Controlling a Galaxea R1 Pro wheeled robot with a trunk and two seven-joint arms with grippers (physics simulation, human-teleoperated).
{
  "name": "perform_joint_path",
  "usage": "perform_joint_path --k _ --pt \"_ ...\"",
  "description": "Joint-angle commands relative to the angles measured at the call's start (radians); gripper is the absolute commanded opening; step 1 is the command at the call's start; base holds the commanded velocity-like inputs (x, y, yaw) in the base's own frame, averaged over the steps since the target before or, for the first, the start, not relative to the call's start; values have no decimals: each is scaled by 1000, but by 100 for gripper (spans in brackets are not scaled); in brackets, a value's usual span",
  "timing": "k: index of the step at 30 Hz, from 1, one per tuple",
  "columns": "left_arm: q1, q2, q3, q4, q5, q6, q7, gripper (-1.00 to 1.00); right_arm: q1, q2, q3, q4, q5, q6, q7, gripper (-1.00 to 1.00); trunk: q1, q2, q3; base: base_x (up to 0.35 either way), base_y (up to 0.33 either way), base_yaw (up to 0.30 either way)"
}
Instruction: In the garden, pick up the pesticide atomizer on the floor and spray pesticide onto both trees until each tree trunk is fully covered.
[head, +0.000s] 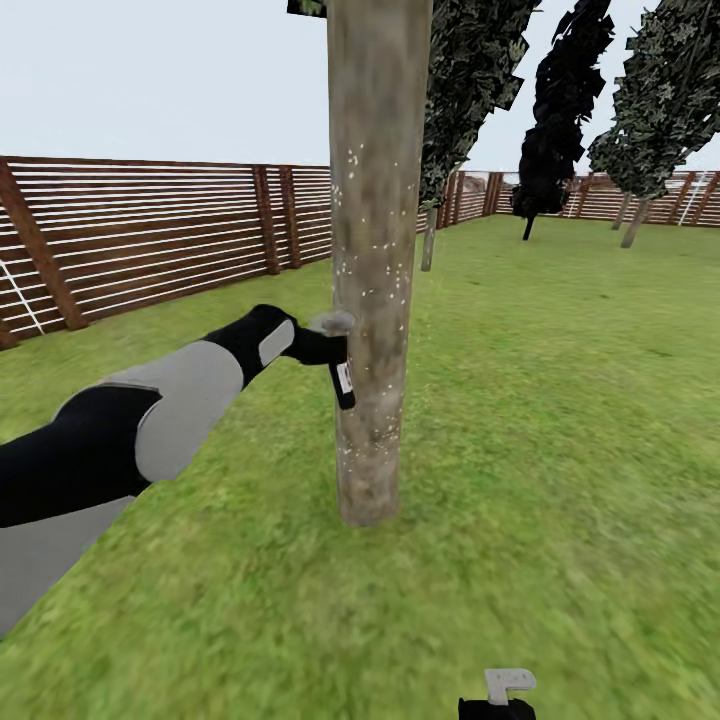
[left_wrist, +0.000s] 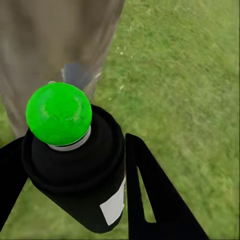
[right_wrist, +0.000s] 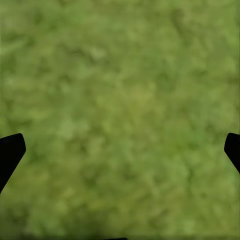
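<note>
Dark near-black pesticide atomizer (left_wrist: 80, 185) with whitish label, pinched between black fingers (left_wrist: 155, 200) of left gripper (head: 325, 350), raised against the thick grey-brown mottled tree trunk (head: 375, 250) dotted with white specks; right gripper (right_wrist: 120, 150) fingers spread wide over green lawn (head: 560, 420); brown slatted fence (head: 150, 235) behind

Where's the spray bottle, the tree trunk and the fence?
pesticide atomizer (left_wrist: 75, 170), left wrist view, on its black body.
tree trunk (head: 375, 250), head view, on the speckled bark.
fence (head: 150, 240), head view, on the brown slats.
</note>
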Motion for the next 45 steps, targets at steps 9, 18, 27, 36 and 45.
perform_joint_path --k 9,18,27,36,45 --pt "236 0 10 0 -22 -255 3 -100 -2 0 1 4 2 -7 -4 100 0 -1 -1 0 0 0" --pt "551 0 10 0 -24 -587 2 -100 -2 0 2 4 3 -7 -4 100 0 -1 -1 0 0 0" --pt "694 53 10 -3 -24 -694 3 -100 -1 0 2 4 2 -7 -4 100 0 -1 -1 0 50 0" --pt "695 55 10 -3 -24 -696 3 -100 -1 0 1 4 1 -7 -4 100 0 -1 -1 69 323 0" --pt "696 55 10 -3 -24 -692 1 -100 -2 0 1 4 -1 -5 -4 100 0 -1 -1 4 344 -133"
